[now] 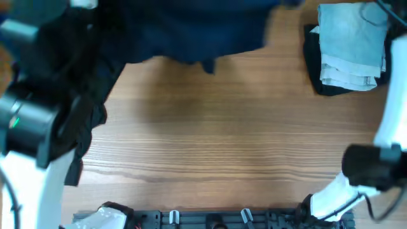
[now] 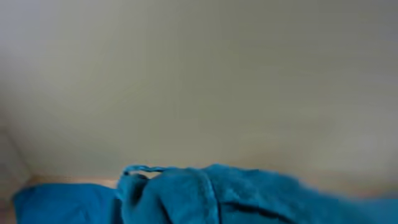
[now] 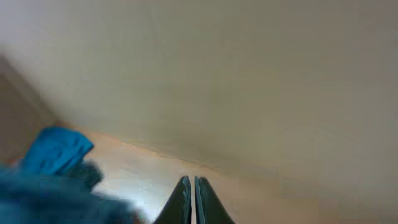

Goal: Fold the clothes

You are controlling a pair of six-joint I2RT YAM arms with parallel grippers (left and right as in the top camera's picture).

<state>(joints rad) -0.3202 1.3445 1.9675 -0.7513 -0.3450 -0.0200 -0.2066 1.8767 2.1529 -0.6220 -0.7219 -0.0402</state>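
Right claw (image 3: 191,200) closed on nothing, left claw out of sight and closed, dark navy shorts (image 1: 191,28) held up in the air, pale denim (image 1: 351,44) folded atop black cloth (image 1: 311,63) far right

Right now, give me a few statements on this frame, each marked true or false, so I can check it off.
1. A folded pale blue piece lies on a black piece at the table's far right corner. True.
2. The right fingers are spread wide. False: they are pressed together.
3. The dark navy garment is at the table's near edge. False: it is held up in the air.
4. The left wrist view shows bright blue cloth. True.
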